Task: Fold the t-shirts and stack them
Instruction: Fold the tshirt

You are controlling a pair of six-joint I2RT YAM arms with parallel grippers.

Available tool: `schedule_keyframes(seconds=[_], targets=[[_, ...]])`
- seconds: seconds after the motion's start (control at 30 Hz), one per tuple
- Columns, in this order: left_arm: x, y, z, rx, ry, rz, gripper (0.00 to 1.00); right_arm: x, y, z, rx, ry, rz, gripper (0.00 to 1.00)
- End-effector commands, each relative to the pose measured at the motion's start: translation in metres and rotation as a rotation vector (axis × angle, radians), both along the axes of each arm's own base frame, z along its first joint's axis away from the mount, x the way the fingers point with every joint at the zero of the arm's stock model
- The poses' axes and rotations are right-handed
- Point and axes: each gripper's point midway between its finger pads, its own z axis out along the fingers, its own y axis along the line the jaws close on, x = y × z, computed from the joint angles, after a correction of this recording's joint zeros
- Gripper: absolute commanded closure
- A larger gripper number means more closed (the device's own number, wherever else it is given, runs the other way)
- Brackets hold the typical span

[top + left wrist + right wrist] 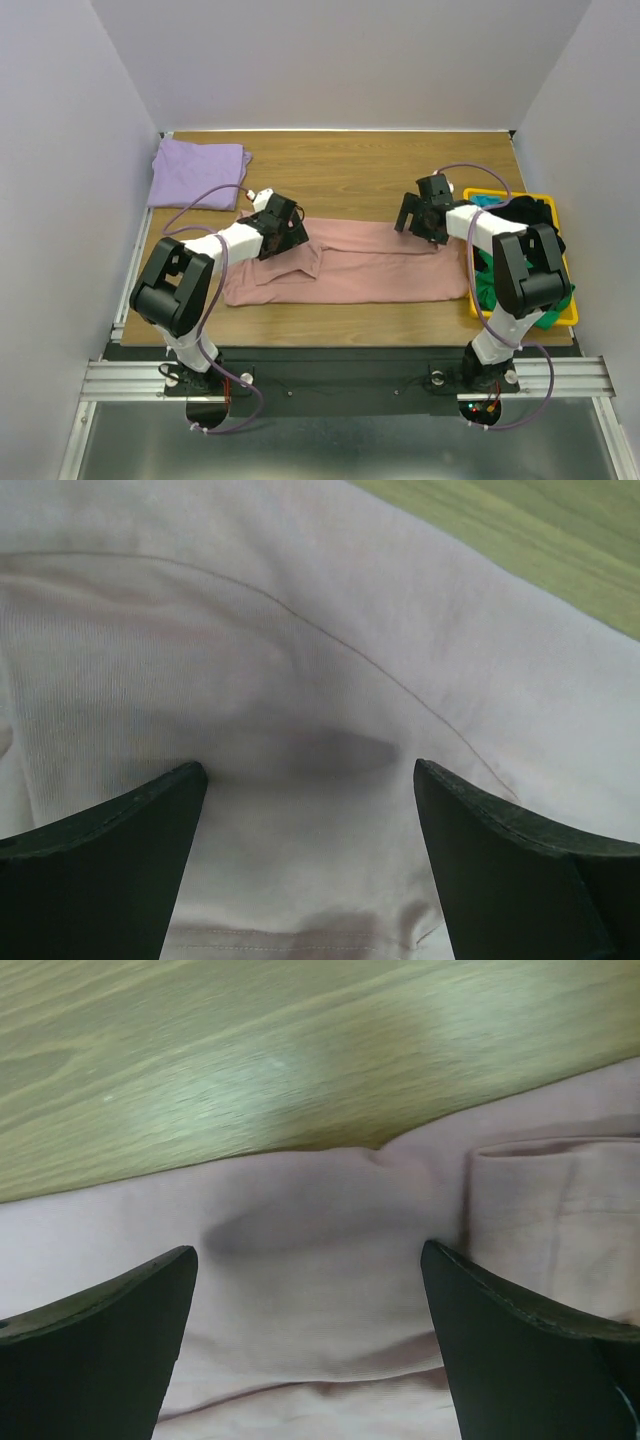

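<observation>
Pale walls box in a wood-grain table (350,160) where 2 arms work over a dusty pink t-shirt (370,270), spread as a long band across the middle with its sleeves turned in. The left gripper (290,235) and right gripper (415,225) hang low over the band's far edge, 1 toward each end, jaws spread wide and holding nothing, cloth showing between the fingers in both wrist views. A folded lavender t-shirt (195,172) lies at the far left corner, and black (530,212), green (487,285) and teal (487,200) t-shirts fill a yellow bin (500,192) at the right. The likely risk is a shallow pinch that takes only the top layer, so the layers part and the turned-in sleeve by the left gripper flops out. Uneven lifting by the 2 arms could also skew the fold or drag the soft cotton into wrinkles.
</observation>
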Motion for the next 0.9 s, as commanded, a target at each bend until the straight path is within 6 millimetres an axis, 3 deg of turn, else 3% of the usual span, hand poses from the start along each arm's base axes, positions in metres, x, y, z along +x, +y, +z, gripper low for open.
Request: schedule_keyframes(seconds=[0.0, 0.17, 0.33, 0.4, 0.6, 0.67, 0.87], targets=[[-0.016, 0.029, -0.036, 0.036, 0.108, 0.035, 0.02, -0.007, -0.032, -0.002, -0.115, -0.012, -0.133, 0.00], [-0.022, 0.057, -0.040, 0.055, 0.126, 0.103, 0.02, -0.025, -0.063, 0.008, -0.223, -0.015, -0.232, 0.00], [-0.023, 0.061, -0.038, 0.047, 0.125, 0.105, 0.01, -0.036, -0.066, 0.026, -0.211, -0.045, -0.246, 0.00], [-0.022, 0.058, -0.036, 0.034, 0.118, 0.096, 0.02, -0.036, -0.059, 0.042, -0.176, -0.082, -0.202, 0.00], [-0.011, 0.038, -0.030, -0.044, 0.094, 0.040, 0.02, -0.029, 0.001, 0.072, 0.043, -0.190, 0.072, 0.00], [-0.006, 0.027, -0.030, -0.063, 0.094, 0.015, 0.02, -0.025, 0.017, 0.071, 0.106, -0.200, 0.132, 0.00], [0.014, -0.008, -0.025, -0.097, 0.088, -0.075, 0.02, -0.016, 0.030, 0.033, 0.122, -0.113, 0.139, 0.00]])
